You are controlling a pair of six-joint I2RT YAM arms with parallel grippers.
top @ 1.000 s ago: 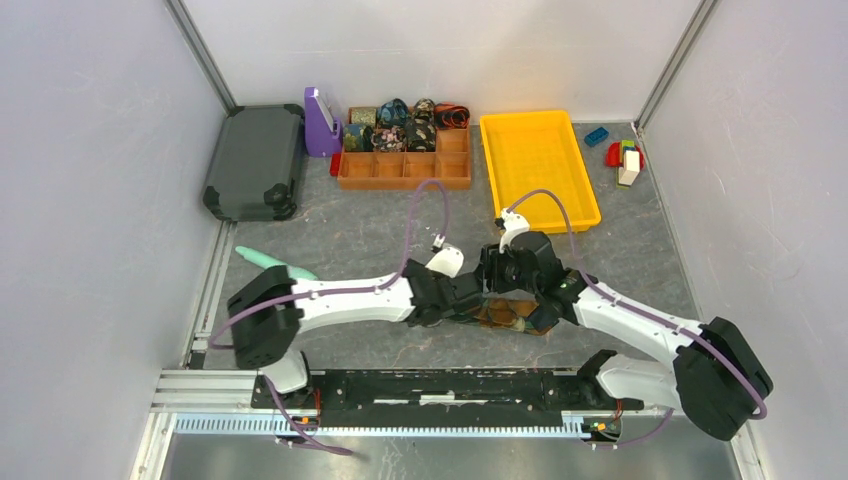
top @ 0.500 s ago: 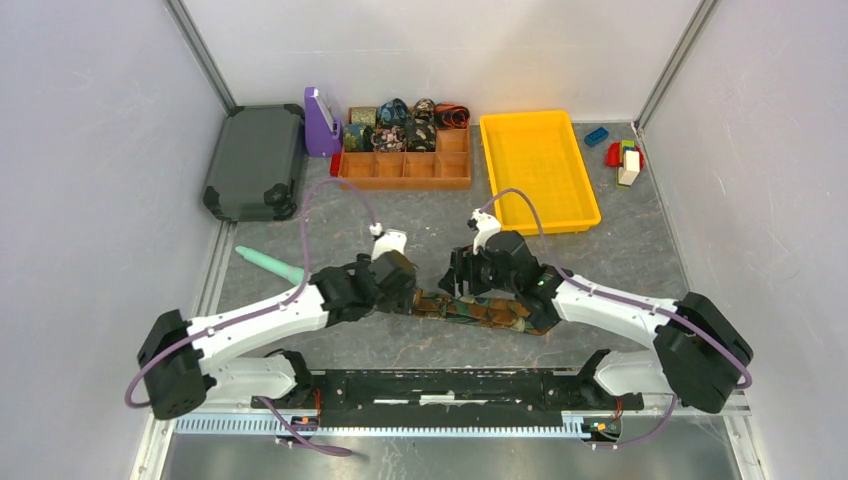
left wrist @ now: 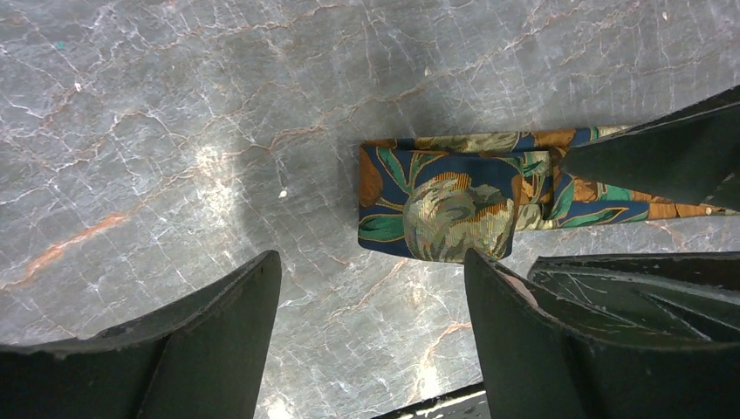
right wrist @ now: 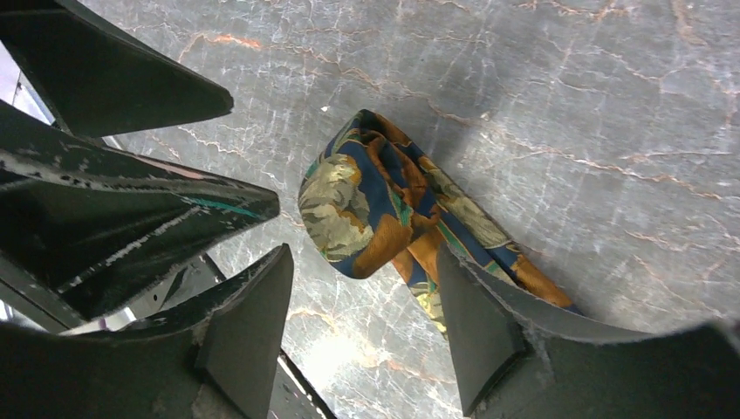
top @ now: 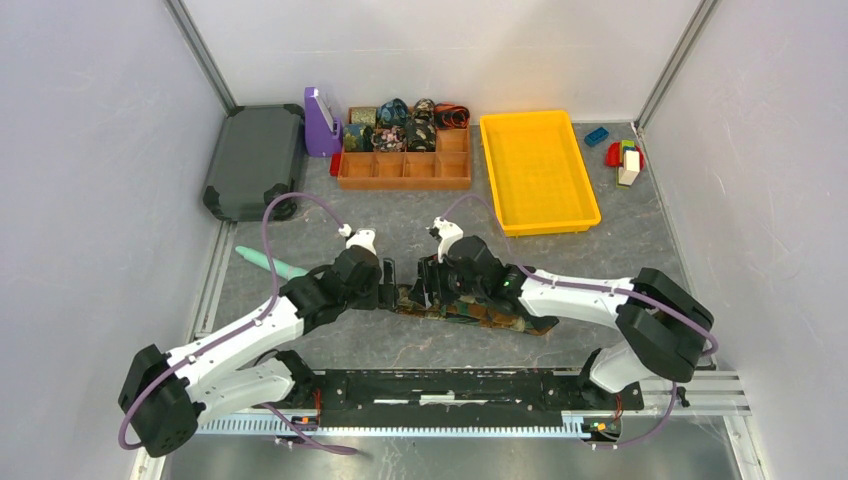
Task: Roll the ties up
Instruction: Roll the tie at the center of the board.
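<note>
A tie (top: 490,314) in a blue, orange and green print lies as a flat strip on the table between the arms, its left end folded over. The left wrist view shows this folded end (left wrist: 436,209); the right wrist view shows it as a loose curl (right wrist: 375,205). My left gripper (top: 385,287) is open and empty just left of the end; in its wrist view (left wrist: 371,288) its right finger (left wrist: 541,340) nears the fabric's edge. My right gripper (top: 425,287) is open over the tie's left end, and its wrist view (right wrist: 362,297) shows the curl just ahead of the jaws.
A brown divided box (top: 405,168) at the back holds several rolled ties (top: 400,122). A yellow tray (top: 538,170) sits to its right, a purple holder (top: 320,122) and a dark case (top: 255,160) to its left. A teal stick (top: 268,262) lies left; toy blocks (top: 622,155) back right.
Both grippers have moved left along the tie, from its middle to its left end. The left arm has swung back left, and the tie now reaches further left.
</note>
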